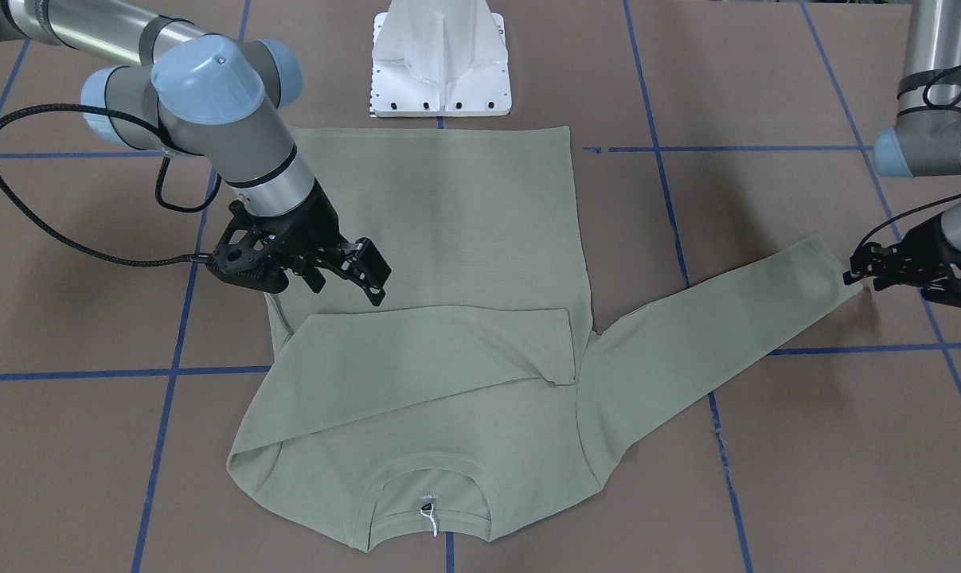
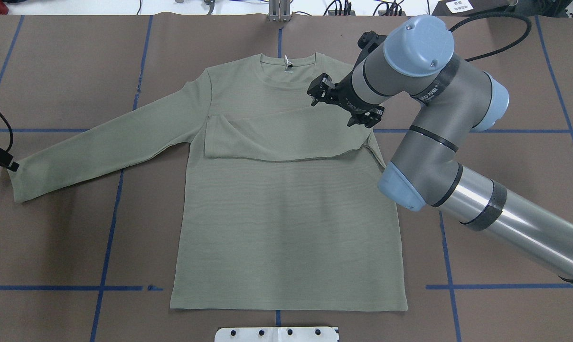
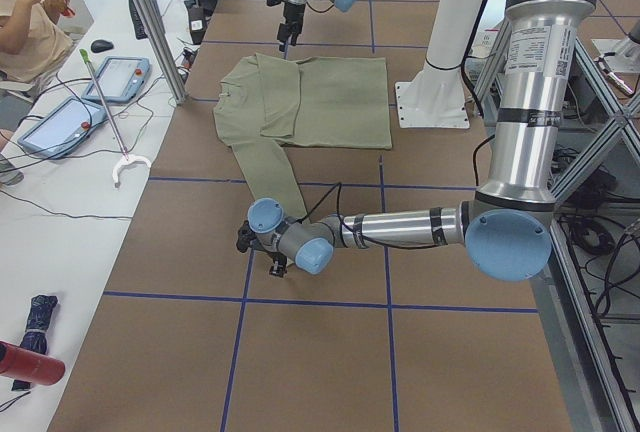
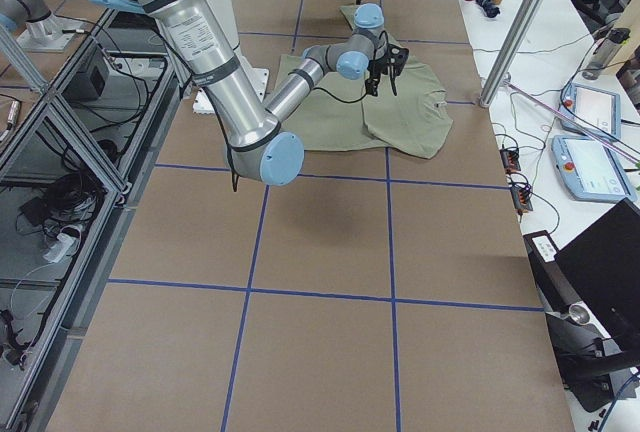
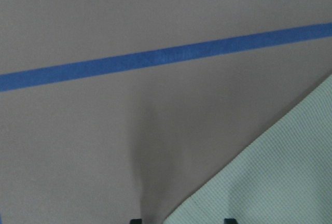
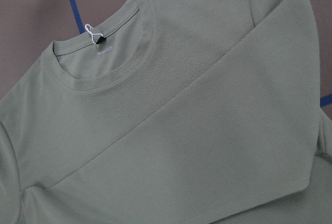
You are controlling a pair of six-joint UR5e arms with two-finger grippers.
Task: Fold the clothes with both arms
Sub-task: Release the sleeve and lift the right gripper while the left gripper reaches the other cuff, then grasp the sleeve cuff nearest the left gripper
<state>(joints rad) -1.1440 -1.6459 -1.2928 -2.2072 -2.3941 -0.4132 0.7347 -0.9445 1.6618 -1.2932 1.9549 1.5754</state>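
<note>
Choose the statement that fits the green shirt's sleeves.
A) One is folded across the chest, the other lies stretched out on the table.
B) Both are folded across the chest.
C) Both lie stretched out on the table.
A: the folded sleeve lies across the chest of the shirt, while the outstretched sleeve lies flat on the table.

Robotics lab: industrial arms (image 2: 433, 118) over brown counter (image 2: 53, 237), blue tape (image 2: 53, 287) grid, aluminium frame post (image 3: 150, 22), teach pendant (image 3: 125, 77) on white side desk (image 3: 60, 182), loose cables (image 4: 72, 192), seated person (image 3: 25, 27).
</note>
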